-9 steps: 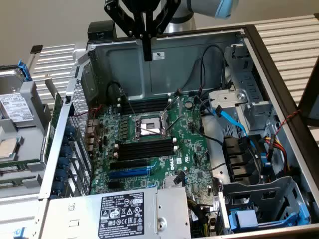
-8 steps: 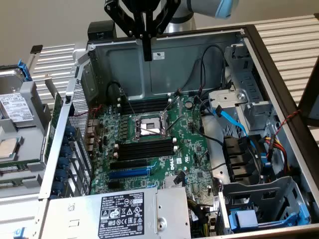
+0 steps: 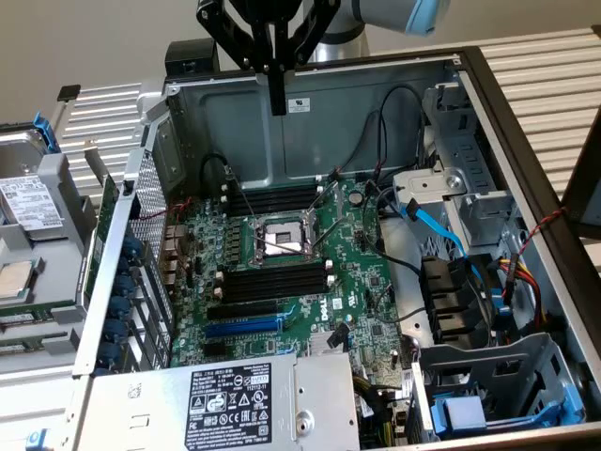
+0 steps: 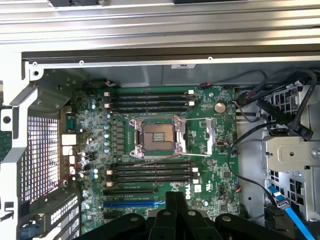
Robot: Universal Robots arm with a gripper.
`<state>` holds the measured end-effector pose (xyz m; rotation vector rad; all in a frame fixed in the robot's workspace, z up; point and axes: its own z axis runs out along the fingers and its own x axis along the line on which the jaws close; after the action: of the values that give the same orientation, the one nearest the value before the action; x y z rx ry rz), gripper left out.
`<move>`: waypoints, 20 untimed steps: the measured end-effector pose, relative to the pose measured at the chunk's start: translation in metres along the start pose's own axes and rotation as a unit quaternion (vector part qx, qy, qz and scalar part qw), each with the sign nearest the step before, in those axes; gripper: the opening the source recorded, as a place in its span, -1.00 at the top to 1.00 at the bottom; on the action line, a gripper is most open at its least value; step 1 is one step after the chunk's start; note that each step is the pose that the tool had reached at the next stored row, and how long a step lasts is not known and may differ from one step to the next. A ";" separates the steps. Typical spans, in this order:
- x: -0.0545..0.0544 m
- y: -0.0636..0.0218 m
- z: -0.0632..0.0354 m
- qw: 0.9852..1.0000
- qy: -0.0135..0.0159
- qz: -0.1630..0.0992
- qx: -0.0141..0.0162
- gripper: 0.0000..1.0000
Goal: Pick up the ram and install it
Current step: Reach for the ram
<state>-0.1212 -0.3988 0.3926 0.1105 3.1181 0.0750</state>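
- One open computer case (image 3: 207,122) lies on the slatted bench (image 3: 545,75). The processor socket (image 3: 279,238) sits near the middle of its floor.
- Around the socket on all sides spreads the green motherboard (image 3: 362,282).
- A grey power supply (image 3: 315,404) with a black label fills the case's near end, on the viewer's side of the socket in the exterior view.
- Well to the exterior view's right of the socket stands a grey metal drive cage (image 3: 460,188), with a blue cable (image 3: 437,225) running down beside it.
- Well to the exterior view's left of the socket, outside the case wall, a labelled drive (image 3: 28,202) rests on a grey tray.
- The robot arm (image 3: 413,11) reaches in from beyond the case's far wall, high above the socket.
- Two banks of long black memory slots flank the socket: the far bank (image 3: 282,200) just behind it and the near bank (image 3: 277,282) just in front. All of them are unfilled.
- A blue expansion slot (image 3: 242,326) lies beyond the near bank, further from the socket.
- The claw (image 3: 277,105) hangs well above the socket, over the far side of the case. Its fingers (image 4: 175,200) are pressed together with nothing between them, and it touches nothing.
- The ram (image 3: 106,214) appears to be the thin green strip seen edge-on just outside the case wall, to the exterior view's left of the socket. I cannot tell this for certain. It is well apart from the claw.
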 end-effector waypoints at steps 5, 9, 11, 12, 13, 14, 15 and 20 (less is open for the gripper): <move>0.001 -0.0001 0.0000 1.000 0.000 0.000 0.000 0.79; 0.008 -0.0006 -0.0002 1.000 0.000 0.000 0.000 0.79; 0.012 -0.0011 -0.0003 1.000 0.000 0.000 0.000 0.79; 0.015 -0.0014 -0.0004 1.000 0.000 0.000 0.000 0.79; 0.018 -0.0018 -0.0004 1.000 0.000 0.000 0.000 0.79; 0.021 -0.0024 -0.0005 1.000 0.000 0.000 0.000 0.79; 0.024 -0.0030 -0.0006 1.000 0.000 0.000 0.000 0.79; 0.039 -0.0062 -0.0011 1.000 0.000 0.000 0.000 0.79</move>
<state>-0.1604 -0.4022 0.3926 0.1104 3.1188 0.0749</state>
